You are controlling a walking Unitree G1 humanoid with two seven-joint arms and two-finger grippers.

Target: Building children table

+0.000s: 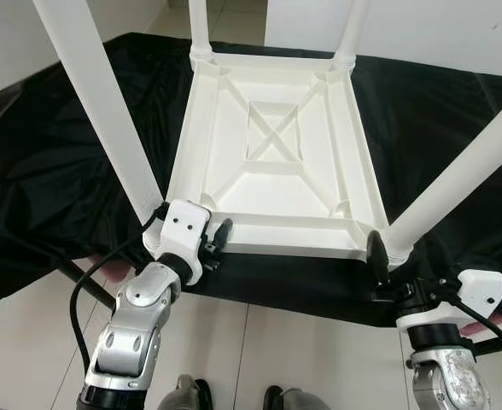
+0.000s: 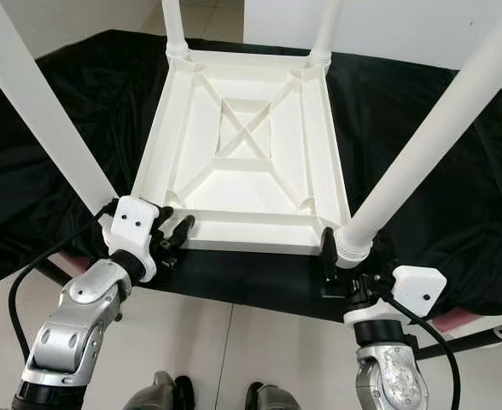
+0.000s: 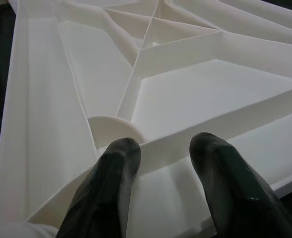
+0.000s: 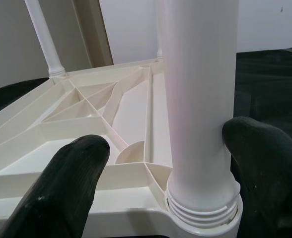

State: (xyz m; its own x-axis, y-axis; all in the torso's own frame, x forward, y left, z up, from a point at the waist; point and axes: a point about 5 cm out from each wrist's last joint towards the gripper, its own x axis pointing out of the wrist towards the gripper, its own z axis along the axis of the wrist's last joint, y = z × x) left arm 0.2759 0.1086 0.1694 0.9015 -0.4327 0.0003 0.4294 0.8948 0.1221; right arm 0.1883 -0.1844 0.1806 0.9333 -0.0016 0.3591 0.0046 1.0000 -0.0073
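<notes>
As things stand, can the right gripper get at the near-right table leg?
Probably yes: the right gripper is open at the base of the near-right leg, its fingers straddling it, nothing between.

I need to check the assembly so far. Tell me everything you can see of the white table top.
The white table top lies upside down on a black cloth, its ribbed underside up, with an X-braced rectangle at the centre. It looks like moulded plastic. White legs stand in its four corners. The left gripper sits at its near edge; the right gripper, open, straddles the near right leg.
</notes>
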